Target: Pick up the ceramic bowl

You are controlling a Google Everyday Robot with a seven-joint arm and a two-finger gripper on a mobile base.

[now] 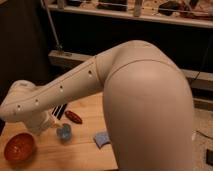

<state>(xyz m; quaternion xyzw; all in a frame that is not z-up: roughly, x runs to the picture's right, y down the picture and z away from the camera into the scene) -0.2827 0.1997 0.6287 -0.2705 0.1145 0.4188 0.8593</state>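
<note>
The ceramic bowl [19, 146] is glossy orange-red with a lighter inside and sits on the wooden table [75, 152] at the front left corner. My cream arm reaches across the view to the left. The gripper [39, 126] hangs from the wrist just above and to the right of the bowl, between it and a small blue-grey cup [63, 132]. The arm covers much of the gripper.
A small dark red oval object [73, 116] lies behind the cup. A blue sponge [101, 140] lies to its right, partly behind my arm. A black striped item [59, 110] lies further back. A dark shelf and rail stand behind the table.
</note>
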